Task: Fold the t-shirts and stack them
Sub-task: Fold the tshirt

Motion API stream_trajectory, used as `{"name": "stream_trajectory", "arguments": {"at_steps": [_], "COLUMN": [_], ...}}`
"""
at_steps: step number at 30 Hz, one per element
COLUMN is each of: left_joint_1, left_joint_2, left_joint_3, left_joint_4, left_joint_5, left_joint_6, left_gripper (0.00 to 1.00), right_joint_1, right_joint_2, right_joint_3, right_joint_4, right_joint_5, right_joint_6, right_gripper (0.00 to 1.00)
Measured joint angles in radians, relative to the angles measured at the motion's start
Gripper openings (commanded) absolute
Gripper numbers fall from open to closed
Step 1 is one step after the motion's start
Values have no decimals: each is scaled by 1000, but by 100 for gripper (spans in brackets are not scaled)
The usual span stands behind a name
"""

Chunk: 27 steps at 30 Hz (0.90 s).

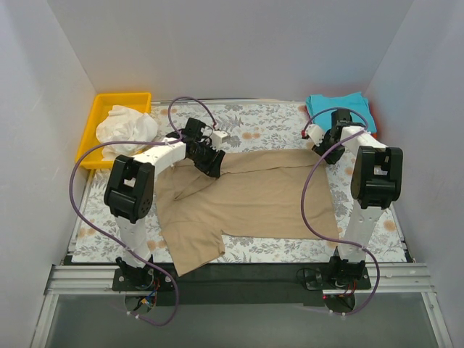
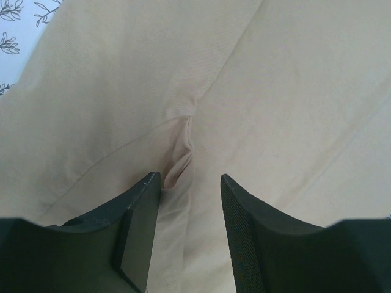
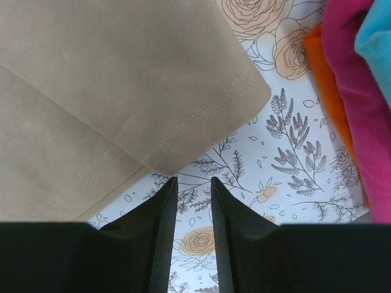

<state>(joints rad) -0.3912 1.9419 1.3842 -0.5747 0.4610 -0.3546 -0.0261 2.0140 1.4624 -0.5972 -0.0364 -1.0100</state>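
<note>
Working on the big tan t-shirt [image 1: 254, 203], lying spread out in the middle of the flower cloth [image 1: 275, 119], one sleeve sticking out toward 7 o'clock. Hovering the left gripper [image 1: 210, 161] low at the shirt's 11 o'clock edge, fingers apart, a little ridge of tan cloth poking up between them and not squeezed yet. Hanging the right gripper [image 1: 320, 148] at the shirt's 1 o'clock corner, fingers nearly together with only a thin gap, gripping nothing, tips over bare flower cloth just beside the stitched hem corner [image 3: 244, 91]. Probably getting ready to lift the far edge and fold it down toward 6 o'clock. For doing that well, most likely: opening the right fingers wider and sliding them onto the hem corner before closing, pinching the left ridge firmly, then lifting both sides together and level, so as not to be pulling the cloth crooked. Going slowly, and staying clear of the folded pile at the table's 1 o'clock, with the teal t-shirt [image 1: 341, 105] on top, the red-pink t-shirt [image 3: 354, 122] under it and an orange edge [image 3: 321, 79] below. Leaving the white t-shirt [image 1: 130, 125], bunched in the yellow tray [image 1: 123, 96] at 10 o'clock, for later.
</note>
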Motion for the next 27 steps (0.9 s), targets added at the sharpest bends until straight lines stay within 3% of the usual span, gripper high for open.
{"name": "stream_trajectory", "arguments": {"at_steps": [11,27], "left_joint_1": [-1,-1], "left_joint_2": [2,2], "left_joint_3": [10,10], "left_joint_4": [3,2], "left_joint_5": [-18,-29], "left_joint_6": [7,7], "left_gripper": [42,41], "right_joint_1": [0,-5], "right_joint_2": [17,13], "right_joint_3": [2,12], "right_joint_4": [-1,-39], "right_joint_5": [-35,-68], "right_joint_6": [-16,-29], "right_gripper": [36,35]}}
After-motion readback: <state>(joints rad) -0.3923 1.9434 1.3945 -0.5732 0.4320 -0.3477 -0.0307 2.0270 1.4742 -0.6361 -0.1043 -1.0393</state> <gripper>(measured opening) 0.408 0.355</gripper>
